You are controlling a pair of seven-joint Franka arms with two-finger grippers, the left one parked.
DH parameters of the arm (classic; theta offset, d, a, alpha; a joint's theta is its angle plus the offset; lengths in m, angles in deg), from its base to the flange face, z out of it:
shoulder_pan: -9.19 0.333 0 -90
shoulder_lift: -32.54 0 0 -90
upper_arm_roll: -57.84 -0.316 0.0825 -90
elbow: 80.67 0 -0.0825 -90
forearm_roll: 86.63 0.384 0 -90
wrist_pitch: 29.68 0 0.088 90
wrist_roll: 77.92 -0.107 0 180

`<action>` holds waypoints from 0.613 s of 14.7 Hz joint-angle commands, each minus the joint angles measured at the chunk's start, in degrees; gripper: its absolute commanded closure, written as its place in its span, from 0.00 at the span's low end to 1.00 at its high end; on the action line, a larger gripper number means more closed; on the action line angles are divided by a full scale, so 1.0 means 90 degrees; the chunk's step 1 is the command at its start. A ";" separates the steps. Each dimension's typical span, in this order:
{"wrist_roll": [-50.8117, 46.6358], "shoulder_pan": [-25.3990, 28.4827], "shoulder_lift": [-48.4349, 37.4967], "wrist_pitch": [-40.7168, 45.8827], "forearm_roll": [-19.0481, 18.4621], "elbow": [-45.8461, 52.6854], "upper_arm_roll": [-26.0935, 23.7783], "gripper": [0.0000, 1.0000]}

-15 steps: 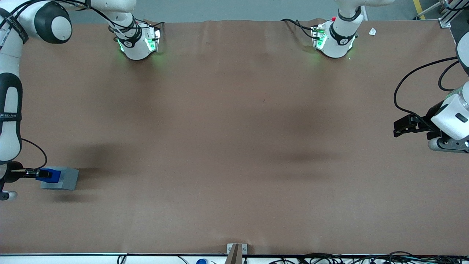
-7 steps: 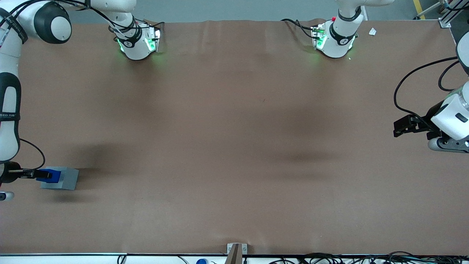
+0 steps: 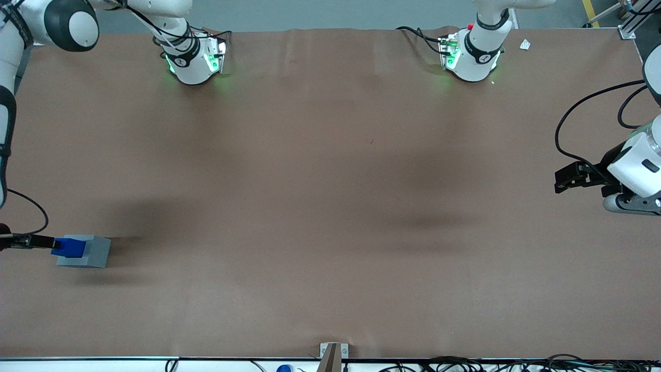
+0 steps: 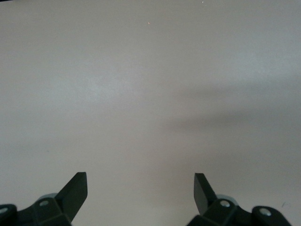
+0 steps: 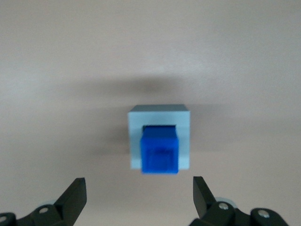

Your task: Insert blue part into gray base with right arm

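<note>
Across the brown surface (image 3: 330,206) you have very little laid out, and all of it sits toward the working arm's end. Your right arm (image 3: 10,77) runs down the edge of the front view, white with black joint bands, a thin black cable looping near its wrist. Next in size comes the gray base (image 3: 85,251), resting flat on the surface; from the right wrist camera you see it as a light-gray box (image 5: 160,141) with a square recess in its top. Seated in that recess is the blue part (image 3: 69,247), its bright-blue body standing up out of the opening (image 5: 160,154) and reaching over one edge of the base in that view. Your gripper (image 5: 139,197) hangs above the base and clear of the part, its two black fingers (image 5: 74,194) spread wide with nothing between them. From the front you see it (image 3: 31,241) just beside the blue part.
</note>
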 commanded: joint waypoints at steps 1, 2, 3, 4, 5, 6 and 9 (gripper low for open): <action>-0.0149 0.0165 -0.1211 0.0011 0.0009 -0.1168 -0.0025 0.00; -0.0207 0.0194 -0.1534 -0.0009 0.0019 -0.1472 -0.0035 0.00; -0.0265 0.0252 -0.1808 -0.0009 0.0028 -0.1697 -0.0035 0.00; -0.0411 0.0350 -0.2110 0.0020 0.0029 -0.1912 -0.0035 0.00; -0.0548 0.0418 -0.2375 0.0088 0.0029 -0.2049 -0.0035 0.00; -0.0665 0.0506 -0.2667 0.0166 0.0029 -0.2244 -0.0035 0.00; -0.1192 0.0906 -0.3576 0.0440 -0.0001 -0.2772 -0.0035 0.00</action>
